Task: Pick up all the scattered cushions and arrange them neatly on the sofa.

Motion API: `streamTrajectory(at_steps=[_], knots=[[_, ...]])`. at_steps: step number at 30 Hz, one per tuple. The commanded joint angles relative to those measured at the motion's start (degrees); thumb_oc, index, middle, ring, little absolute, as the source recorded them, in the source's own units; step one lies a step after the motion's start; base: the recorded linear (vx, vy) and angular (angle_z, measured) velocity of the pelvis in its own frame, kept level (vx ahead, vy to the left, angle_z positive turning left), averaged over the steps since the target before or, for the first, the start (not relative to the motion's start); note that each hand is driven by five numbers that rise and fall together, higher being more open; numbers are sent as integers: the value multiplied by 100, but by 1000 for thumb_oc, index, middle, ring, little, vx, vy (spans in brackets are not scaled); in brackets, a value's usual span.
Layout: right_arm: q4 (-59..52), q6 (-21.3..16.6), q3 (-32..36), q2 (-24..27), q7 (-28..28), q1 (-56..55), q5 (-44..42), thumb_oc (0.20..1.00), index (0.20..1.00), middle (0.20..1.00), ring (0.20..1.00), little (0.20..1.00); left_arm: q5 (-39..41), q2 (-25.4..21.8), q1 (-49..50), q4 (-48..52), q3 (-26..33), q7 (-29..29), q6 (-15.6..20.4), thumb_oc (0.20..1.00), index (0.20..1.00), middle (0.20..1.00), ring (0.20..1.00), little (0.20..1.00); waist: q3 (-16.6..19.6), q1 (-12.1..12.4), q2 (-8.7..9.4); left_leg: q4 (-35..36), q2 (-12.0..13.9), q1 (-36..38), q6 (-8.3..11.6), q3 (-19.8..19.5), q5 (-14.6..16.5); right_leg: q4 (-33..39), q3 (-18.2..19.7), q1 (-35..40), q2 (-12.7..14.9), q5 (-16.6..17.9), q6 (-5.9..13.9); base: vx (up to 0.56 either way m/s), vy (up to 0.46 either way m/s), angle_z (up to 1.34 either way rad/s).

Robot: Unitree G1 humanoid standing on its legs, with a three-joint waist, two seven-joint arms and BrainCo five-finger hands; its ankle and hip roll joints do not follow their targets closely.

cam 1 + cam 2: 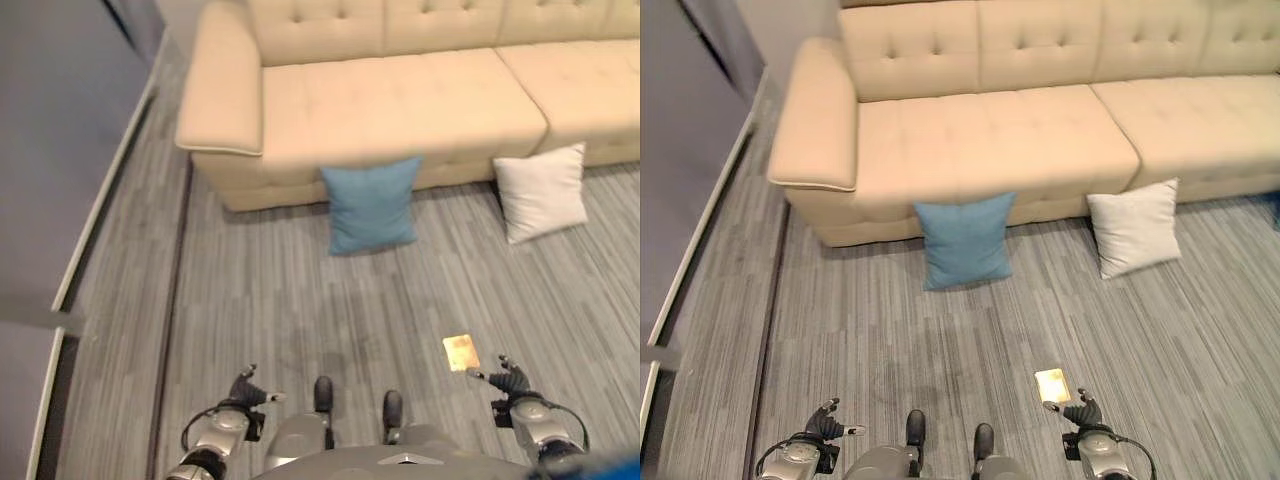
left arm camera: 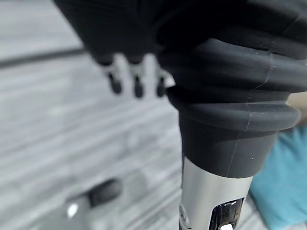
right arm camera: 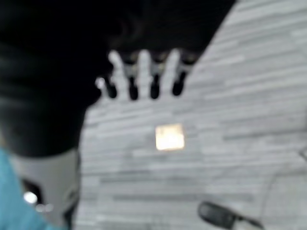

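Note:
A blue cushion [image 1: 371, 204] leans upright against the front of the beige sofa [image 1: 400, 100], on the grey floor. A white cushion [image 1: 541, 192] leans against the sofa front further right. My left hand [image 1: 247, 388] hangs low at the bottom left, fingers relaxed and holding nothing; its dark-tipped fingers [image 2: 136, 81] hang over bare floor. My right hand [image 1: 508, 380] hangs at the bottom right, also open and empty, with its fingers [image 3: 144, 76] over the floor. Both hands are well short of the cushions. A blue edge [image 2: 283, 187] shows beside the left wrist.
A small yellowish square patch [image 1: 461, 352] lies on the floor just ahead of my right hand. A grey wall with a white skirting [image 1: 100, 200] runs along the left. The sofa's left armrest [image 1: 222, 90] juts toward the wall.

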State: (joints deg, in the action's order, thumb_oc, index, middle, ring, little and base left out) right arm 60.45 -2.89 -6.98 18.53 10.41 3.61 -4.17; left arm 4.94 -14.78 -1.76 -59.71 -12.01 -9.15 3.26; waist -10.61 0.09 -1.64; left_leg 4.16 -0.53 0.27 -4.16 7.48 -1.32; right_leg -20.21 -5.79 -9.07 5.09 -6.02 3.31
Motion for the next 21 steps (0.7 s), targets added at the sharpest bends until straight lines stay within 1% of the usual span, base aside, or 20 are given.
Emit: streamTrajectory(at_steps=[1,2,3,4,5,6,7,8,9,10,11,13,14,15,16,17,18,19,20,21], knots=[[-134,-55,-153,125,50,134,146,1000,1000,1000,1000,1000,-172,-220,-103,20,109,-65,119,1000,1000,1000,1000,1000,13,114,61,-810,-152,-79,77,-96,507,-452,-157,152,311,904,213,142,107,-21],[-135,-55,-153,126,50,134,146,1000,1000,1000,1000,1000,-172,-219,-102,20,109,-66,120,1000,1000,1000,1000,1000,7,109,61,-807,-154,-70,78,-100,508,-459,-161,159,314,896,212,223,3,-18],[-130,-53,-197,149,51,202,189,1000,1000,1000,1000,1000,-180,-221,-93,24,116,-63,116,1000,1000,1000,1000,1000,43,90,40,-683,-158,153,105,-73,601,-23,-452,27,375,782,165,166,-24,-3],[-129,-53,-198,151,51,202,189,1000,1000,1000,1000,1000,-180,-219,-92,24,117,-63,116,1000,1000,1000,1000,1000,31,81,33,-675,-152,174,109,-83,603,-12,-465,54,369,779,162,258,-62,4],[-154,-54,-238,172,46,244,219,1000,1000,1000,1000,1000,-181,-221,-95,-6,122,-58,121,1000,1000,1000,1000,1000,20,68,46,-628,-133,287,138,-62,658,296,-622,-9,391,784,166,204,-91,-10],[-199,-55,-277,199,43,281,262,1000,1000,1000,1000,1000,-175,-225,-94,-39,134,-56,121,1000,1000,1000,1000,1000,13,53,91,-599,-165,412,157,-47,723,656,-801,-176,434,919,203,384,-167,-22],[-238,-30,-327,229,28,306,332,1000,1000,1000,1000,1000,-189,-225,-98,-60,144,-47,126,1000,1000,1000,1000,1000,-15,-8,122,-533,-175,627,218,-102,817,1213,-905,-253,400,1082,305,295,-128,-24],[-238,-29,-328,231,29,306,332,1000,1000,1000,1000,1000,-190,-223,-98,-60,145,-47,126,1000,1000,1000,1000,1000,-25,-12,111,-528,-164,645,221,-105,822,1232,-914,-227,387,1088,304,284,-121,-20],[-239,-22,-328,249,27,309,362,1000,1000,1000,1000,1000,-221,-218,-114,-113,165,-50,132,1000,1000,1000,1000,1000,-33,-48,119,-504,-162,754,242,-144,863,1322,-870,-288,357,1181,352,207,-122,-4],[-263,-31,-313,270,19,292,349,1000,1000,1000,1000,1000,-232,-206,-134,-143,167,-39,141,1000,1000,1000,1000,1000,-10,-75,151,-500,-164,826,281,-183,907,1452,-795,-215,315,1182,364,289,-168,19],[-296,-33,-324,276,6,249,349,1000,1000,1000,1000,1000,-248,-180,-127,-155,168,-46,148,1000,1000,1000,1000,1000,8,-78,157,-525,-130,897,312,-177,962,1474,-764,-126,283,1178,324,280,-193,37],[-300,-53,-311,290,-8,174,351,1000,1000,1000,1000,1000,-266,-132,-109,-197,159,-29,144,1000,1000,1000,1000,1000,104,-99,163,-664,-21,863,430,-215,868,1476,-763,-19,213,1115,219,237,-200,42],[-290,-64,-302,297,-8,154,331,1000,1000,1000,1000,1000,-254,-102,-112,-184,151,-16,140,1000,1000,1000,1000,1000,121,-108,161,-896,44,780,521,-240,750,1491,-740,70,137,1055,155,202,-246,58],[-277,-79,-302,299,-14,133,308,1000,1000,1000,1000,1000,-235,-75,-124,-190,135,2,138,1000,1000,1000,1000,1000,93,-97,172,-1312,104,647,622,-238,611,1488,-726,180,67,992,71,152,-272,66],[-315,-105,-283,316,5,128,274,1000,1000,1000,1000,1000,-207,-75,-166,-147,106,13,138,1000,1000,1000,1000,1000,32,-78,232,-1973,158,302,724,-261,402,1491,-702,274,54,929,-19,104,-310,57],[-358,-124,-283,347,31,143,233,1000,1000,1000,1000,1000,-173,-70,-231,-74,47,10,128,1000,1000,1000,1000,1000,-64,-52,304,-2613,233,-116,783,-295,181,1477,-699,332,47,861,-133,38,-210,42],[-358,-124,-283,347,31,143,233,1000,1000,1000,1000,1000,-173,-70,-231,-74,47,10,128,1000,1000,1000,1000,1000,-64,-52,304,-2613,233,-116,783,-295,181,1477,-699,332,47,861,-133,55,-265,0],[-358,-127,-241,386,58,156,159,1000,1000,1000,1000,1000,-117,-49,-288,-34,22,-1,117,1000,1000,1000,1000,1000,-132,-46,400,-3221,358,-531,778,-172,11,1496,-739,422,26,724,-277,88,-216,-15],[-349,-106,-225,401,63,137,146,1000,1000,1000,1000,1000,-118,-31,-310,-55,-8,2,103,1000,1000,1000,1000,1000,-145,-45,433,-3339,431,-663,760,-71,-1,1505,-762,491,20,649,-321,151,-268,-14],[-353,-95,-216,422,63,115,130,1000,1000,1000,1000,1000,-134,-17,-323,-58,-40,12,94,1000,1000,1000,1000,1000,-169,-22,433,-3322,478,-805,729,35,102,1523,-772,594,-12,578,-345,165,-139,-3]])
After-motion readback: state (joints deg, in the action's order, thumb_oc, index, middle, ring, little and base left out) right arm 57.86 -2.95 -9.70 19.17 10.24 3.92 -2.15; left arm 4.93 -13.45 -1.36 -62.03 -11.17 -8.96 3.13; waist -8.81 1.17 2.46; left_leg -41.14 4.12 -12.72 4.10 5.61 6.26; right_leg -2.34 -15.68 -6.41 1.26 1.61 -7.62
